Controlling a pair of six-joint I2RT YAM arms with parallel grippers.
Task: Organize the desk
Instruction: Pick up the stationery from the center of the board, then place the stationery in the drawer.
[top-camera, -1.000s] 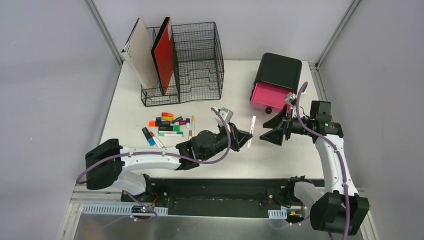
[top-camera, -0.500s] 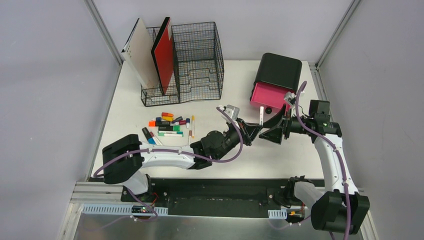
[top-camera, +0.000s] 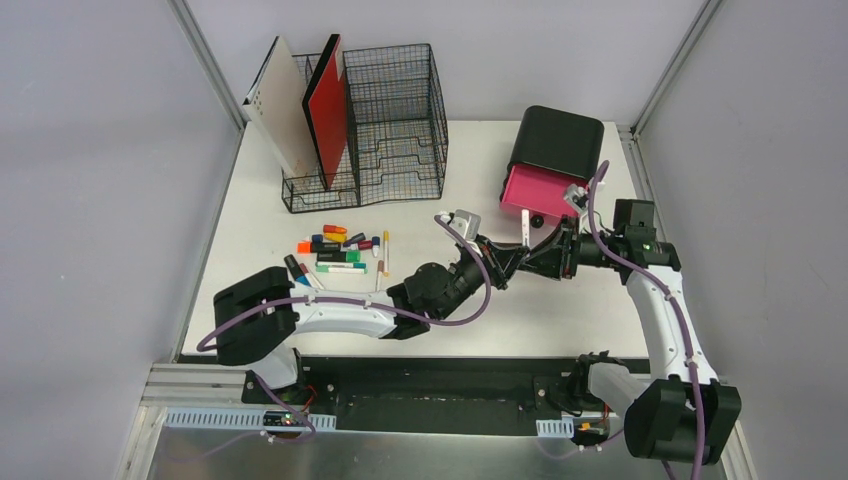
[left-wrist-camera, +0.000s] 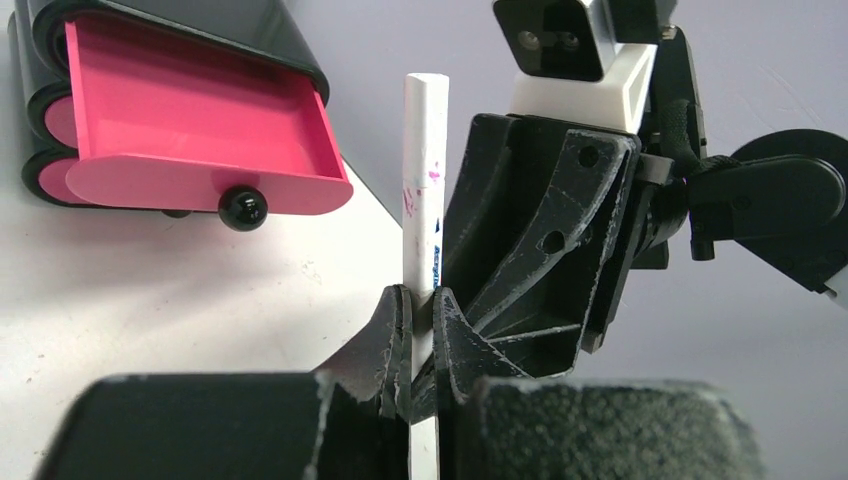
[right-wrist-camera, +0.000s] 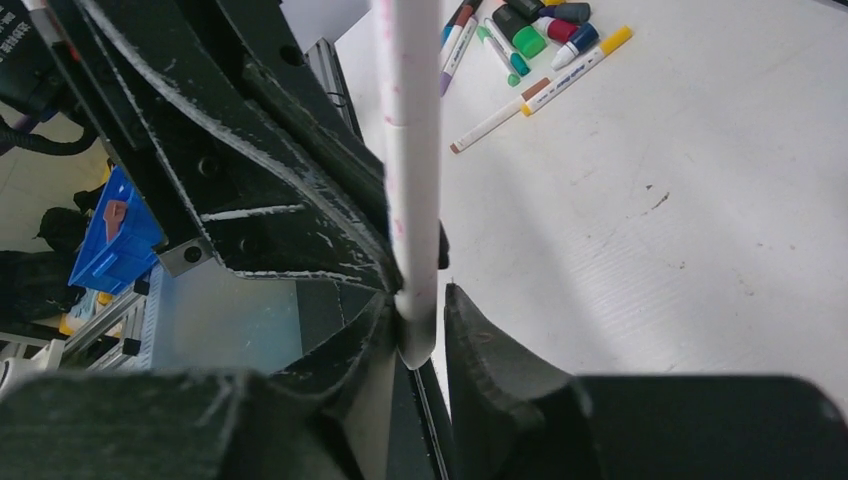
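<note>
1. Desk (top-camera: 540, 315) is lying beneath both arms.
2. Left gripper (left-wrist-camera: 420, 305) is pinching an upright pen (left-wrist-camera: 424, 180) for handover.
3. Right gripper (right-wrist-camera: 425, 315) is straddling it narrowly; grip unclear.
4. Next, I reckon: right squeezes, left releases.

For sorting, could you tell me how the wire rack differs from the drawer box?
The wire rack is open mesh; the drawer box is solid. The rack holds upright boards; the box has a pink drawer pulled open. Both are black, far back on the desk.
</note>
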